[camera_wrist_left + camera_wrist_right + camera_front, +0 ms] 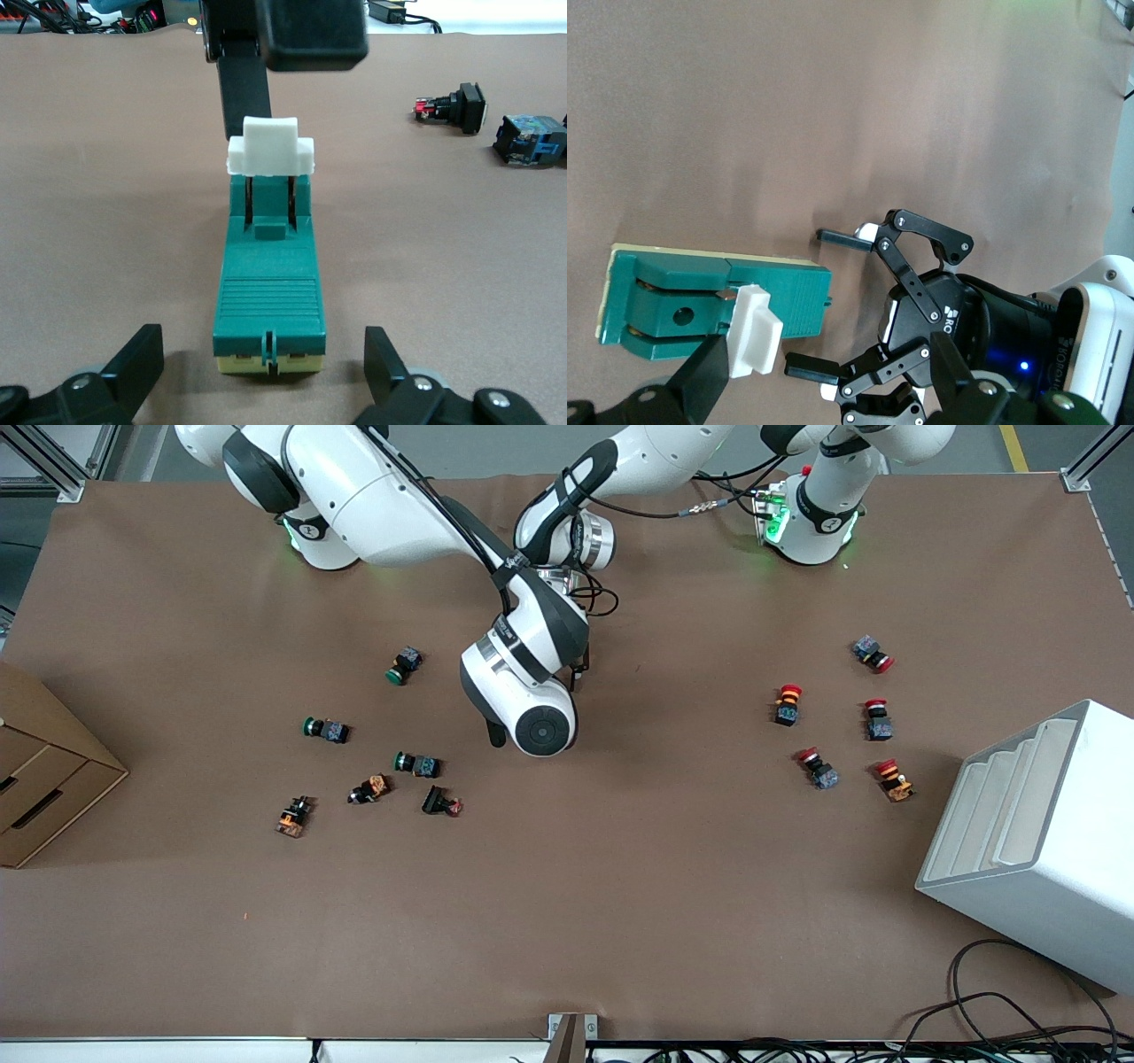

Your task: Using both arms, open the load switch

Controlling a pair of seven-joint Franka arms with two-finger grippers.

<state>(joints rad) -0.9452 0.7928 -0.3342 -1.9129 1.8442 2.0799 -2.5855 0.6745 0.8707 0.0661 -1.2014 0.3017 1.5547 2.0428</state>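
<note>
Near the desk's middle, toward the robots' edge, the load switch [270, 292] lies lengthwise between the released left gripper [266, 372] (body end) and the right gripper [824, 390], spread apart over its white lever [755, 341].

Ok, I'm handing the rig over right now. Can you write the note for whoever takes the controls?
Left tool: open, low at the table, one finger on each side of the load switch's plain end, not yet closed on it.
Right tool: open, with one finger right beside the white lever; I cannot tell whether it is touching.
Load switch: flat on the table near its middle, under both wrists and hidden in the front view.
Done: both arms are in position at the switch.
Left: probably clamp the body with the left tool, then work the lever with the right. The switch does not look opened yet.
</note>
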